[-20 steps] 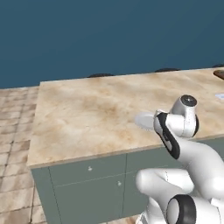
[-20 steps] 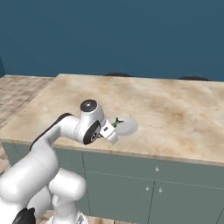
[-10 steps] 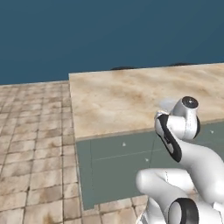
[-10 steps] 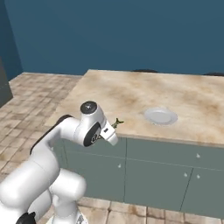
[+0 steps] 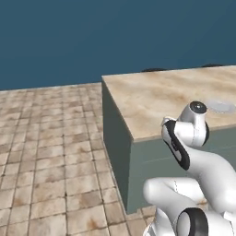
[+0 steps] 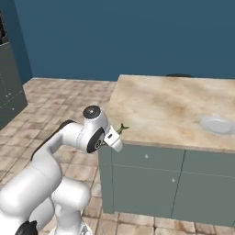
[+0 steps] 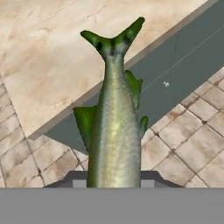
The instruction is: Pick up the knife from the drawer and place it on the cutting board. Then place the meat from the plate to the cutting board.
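One fish-shaped strip of meat juts tail-first from the gripper, whose jaws are clenched on its head end. It hangs just off the counter's left corner, above the tiled floor. The plate sits bare (well off to the right). No cutting board is in sight, so carry level and keep the grip firm until the board appears.
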